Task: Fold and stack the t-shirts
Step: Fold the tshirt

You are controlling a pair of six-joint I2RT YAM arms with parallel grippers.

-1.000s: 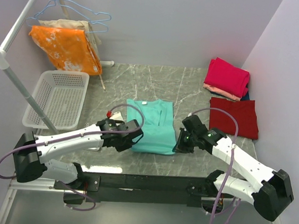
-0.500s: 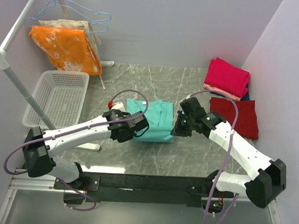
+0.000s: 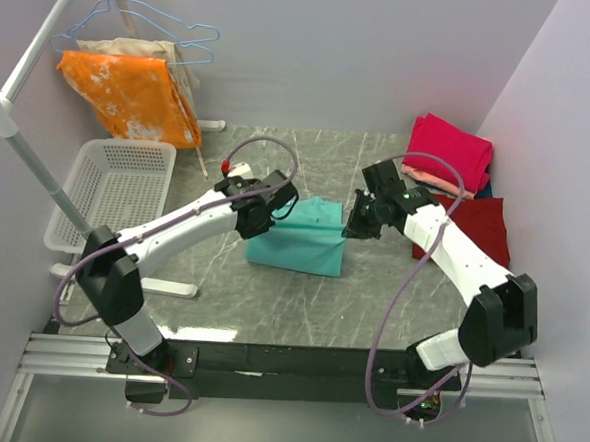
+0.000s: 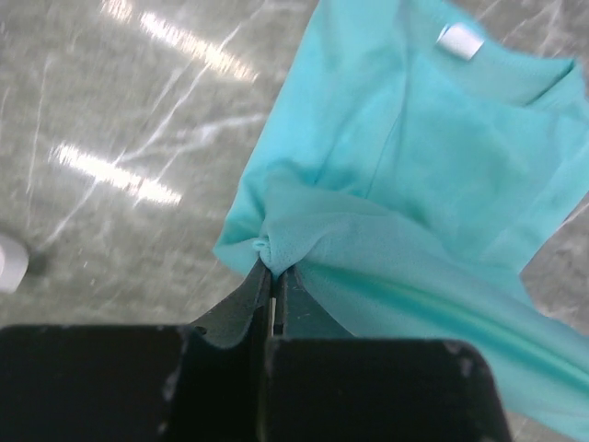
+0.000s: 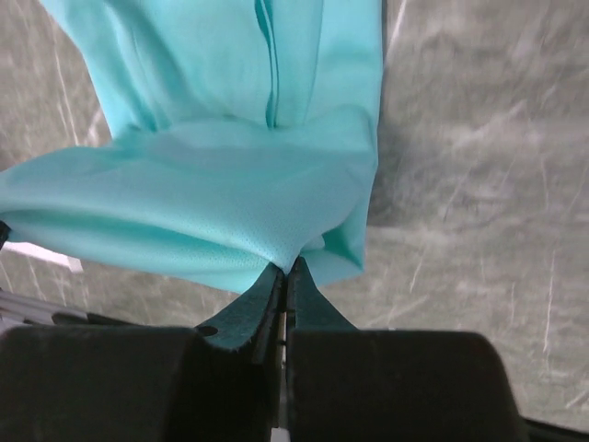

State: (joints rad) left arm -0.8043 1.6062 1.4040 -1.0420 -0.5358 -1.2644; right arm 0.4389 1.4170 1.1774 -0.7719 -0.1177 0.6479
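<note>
Top external: left claw (image 3: 279, 208) and right claw (image 3: 353, 228) each pinch a corner of the teal t-shirt (image 3: 298, 246), held up over its collar half, presumably for folding.

Salmon shirt (image 3: 430, 180) — mostly hidden under magenta shirt (image 3: 448, 150); dark red shirt (image 3: 489, 238) — partly covered by right arm (image 3: 450, 250).

teal t-shirt (image 3: 299, 243): soft matt cloth, fine knit grain showing where I pinch it.
table (image 3: 289, 311): grey veined stone look, smooth, glossy, with light streaks beside the teal t-shirt.
left gripper (image 4: 269, 274), right gripper (image 5: 286, 267): mine, black, hard, dull sheen.
basket (image 3: 116, 195), left of the teal t-shirt: white perforated plastic.
</note>
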